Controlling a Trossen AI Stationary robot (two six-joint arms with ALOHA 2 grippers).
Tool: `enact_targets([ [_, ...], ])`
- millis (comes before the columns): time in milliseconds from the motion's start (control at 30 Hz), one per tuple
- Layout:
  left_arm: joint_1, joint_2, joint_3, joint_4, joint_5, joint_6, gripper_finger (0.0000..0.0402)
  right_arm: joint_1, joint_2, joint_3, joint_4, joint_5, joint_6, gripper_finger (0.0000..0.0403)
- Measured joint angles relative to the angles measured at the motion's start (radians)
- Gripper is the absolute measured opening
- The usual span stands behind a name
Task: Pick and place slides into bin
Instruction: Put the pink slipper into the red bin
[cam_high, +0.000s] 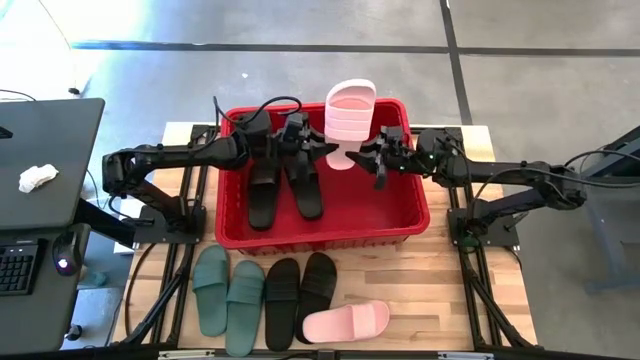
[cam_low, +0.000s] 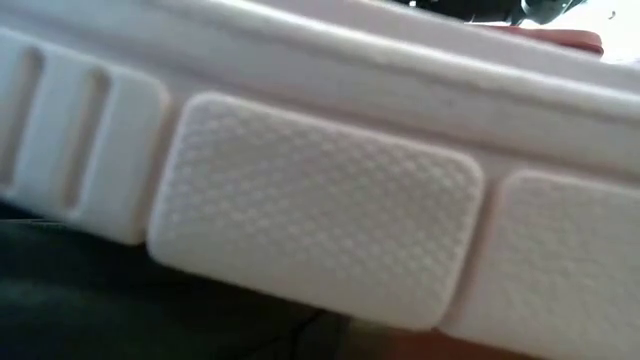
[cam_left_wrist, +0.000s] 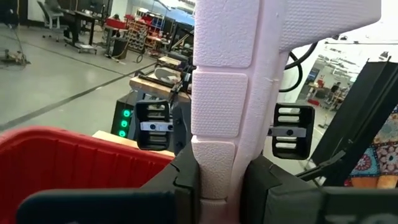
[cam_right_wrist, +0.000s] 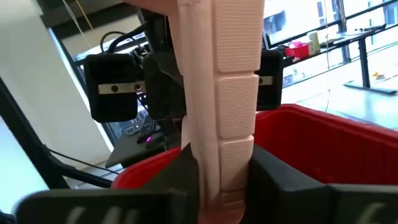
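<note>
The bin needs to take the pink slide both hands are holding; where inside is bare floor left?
The bin is bare in its right half, between the black slides and the right wall. The left half is crowded. The pink slide stands over the far rim between the left hand and right hand.

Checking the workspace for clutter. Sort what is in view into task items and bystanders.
Task items: red bin; two black slides inside it; pink slide gripped on edge by left gripper and right gripper; green pair, black pair, second pink slide on the table.

Bystanders: side desk, white cloth, keyboard, mouse.
</note>
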Motion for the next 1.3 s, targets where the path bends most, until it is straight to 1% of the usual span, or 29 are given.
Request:
enact_targets([
  [100, 0.000, 0.000, 0.000, -0.007, 0.001, 0.048, 0.0067, 0.000, 0.000, 0.000, 0.000, 0.004, -0.022, 0.0033],
  [233, 0.000, -0.002, 0.000, -0.028, 0.029, 0.107, 0.0099, 0.000, 0.001, 0.000, -0.007, 0.012, -0.017, 0.0033],
  [400, 0.001, -0.002, 0.000, -0.031, 0.086, 0.200, 0.0152, 0.001, 0.001, 0.000, -0.009, 0.015, 0.006, 0.0033],
  [633, 0.001, -0.005, 0.000, -0.045, 0.149, 0.264, 0.0226, 0.001, 0.000, 0.000, -0.013, 0.010, 0.072, 0.0033],
  [700, 0.012, -0.008, 0.000, -0.057, 0.178, 0.267, 0.0243, 0.002, -0.011, 0.000, -0.039, 0.008, 0.084, 0.0033],
  [800, 0.044, -0.021, 0.000, -0.083, 0.254, 0.266, 0.0261, 0.003, -0.039, 0.000, -0.093, 0.021, 0.080, 0.0032],
  [900, 0.087, -0.046, 0.000, -0.135, 0.315, 0.265, 0.0269, 0.001, -0.086, 0.000, -0.136, 0.044, 0.086, 0.0032],
  [967, 0.117, -0.061, 0.001, -0.182, 0.353, 0.266, 0.0271, -0.004, -0.118, 0.000, -0.186, 0.083, 0.110, 0.0032],
  [1033, 0.133, -0.071, 0.001, -0.230, 0.373, 0.270, 0.0269, -0.014, -0.148, 0.000, -0.252, 0.101, 0.169, 0.0032],
  [1133, 0.151, -0.097, 0.000, -0.249, 0.427, 0.272, 0.0262, -0.037, -0.177, 0.000, -0.363, 0.091, 0.292, 0.0032],
  [1200, 0.149, -0.119, 0.001, -0.243, 0.458, 0.281, 0.0253, -0.052, -0.182, 0.000, -0.398, 0.073, 0.367, 0.0032],
  [1300, 0.148, -0.151, 0.001, -0.247, 0.507, 0.320, 0.0238, -0.079, -0.184, 0.000, -0.457, 0.023, 0.492, 0.0032],
])
